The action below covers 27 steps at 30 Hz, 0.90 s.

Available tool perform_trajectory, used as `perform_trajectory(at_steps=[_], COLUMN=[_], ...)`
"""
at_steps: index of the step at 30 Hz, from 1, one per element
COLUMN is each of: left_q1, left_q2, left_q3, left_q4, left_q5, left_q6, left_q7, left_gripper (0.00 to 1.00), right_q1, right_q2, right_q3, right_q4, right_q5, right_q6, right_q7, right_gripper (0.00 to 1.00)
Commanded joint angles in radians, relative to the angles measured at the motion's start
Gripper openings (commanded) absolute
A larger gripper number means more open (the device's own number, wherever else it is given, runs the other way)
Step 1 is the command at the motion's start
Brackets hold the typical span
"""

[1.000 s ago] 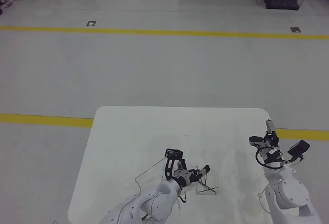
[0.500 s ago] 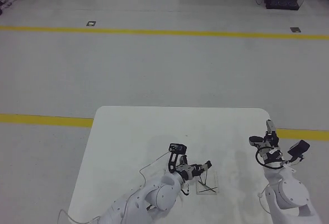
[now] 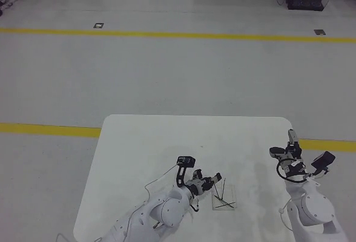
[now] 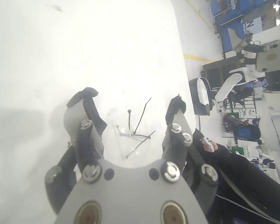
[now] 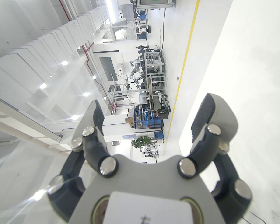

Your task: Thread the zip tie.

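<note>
Zip ties lay in a loose black heap just beside the left gripper, fingers spread wide (gripping nothing), on the white table's near side. The right gripper, also wide and unladen, sat at the table's right edge.

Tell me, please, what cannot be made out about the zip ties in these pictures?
- Top view: the zip ties are too small to count or to tell heads from tails.
- Left wrist view: glare on the table washes out the pale ties, and the pile is tangled, so whether any is threaded cannot be told.
- Height of the left hand above them: unclear.
</note>
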Motion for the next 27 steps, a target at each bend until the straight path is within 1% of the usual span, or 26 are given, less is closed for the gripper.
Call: perform_trajectory(at_steps=[1,2,3,4,5,6,7,10,15,16,22,27], left_q1=[0.004,0.005,0.005,0.003,0.002,0.000,-0.004,-0.014,-0.031,-0.033,-0.038,-0.040], left_q2=[0.002,0.002,0.002,0.002,0.001,0.000,-0.001,-0.006,-0.016,-0.018,-0.023,-0.025], left_q3=[0.000,0.000,0.000,0.001,0.003,0.005,0.008,0.017,0.042,0.046,0.049,0.047], left_q4=[0.000,0.001,0.002,0.005,0.008,0.011,0.015,0.023,0.037,0.039,0.051,0.053], left_q5=[0.002,0.003,0.004,0.004,0.005,0.005,0.003,-0.001,-0.002,-0.001,-0.009,-0.017], left_q6=[-0.006,-0.007,-0.008,-0.009,-0.010,-0.010,-0.011,-0.009,-0.004,-0.003,-0.002,-0.007], left_q7=[-0.009,-0.011,-0.013,-0.014,-0.017,-0.020,-0.023,-0.027,-0.030,-0.030,-0.020,-0.019], left_gripper=[0.56,0.55,0.51,0.51,0.53,0.52,0.49,0.47,0.40,0.36,0.36,0.32], right_q1=[0.000,0.000,0.000,0.000,0.000,0.000,0.000,0.000,0.000,0.000,0.000,0.000], right_q2=[0.000,0.000,0.000,0.000,0.000,0.000,0.000,0.000,0.000,0.000,0.000,0.000], right_q3=[0.000,0.000,0.000,0.000,0.000,0.000,0.000,0.000,0.000,0.000,0.000,0.000], right_q4=[0.000,0.000,0.000,0.000,0.000,0.000,0.000,0.000,0.000,0.000,0.000,0.000], right_q5=[0.000,0.000,0.000,0.000,0.000,0.000,0.000,0.000,0.000,0.000,0.000,0.000], right_q6=[0.000,0.000,0.000,0.000,0.000,0.000,0.000,0.000,0.000,0.000,0.000,0.000], right_q7=[0.000,0.000,0.000,0.000,0.000,0.000,0.000,0.000,0.000,0.000,0.000,0.000], right_gripper=[1.00,1.00,1.00,1.00,1.00,1.00,1.00,1.00,1.00,1.00,1.00,1.00])
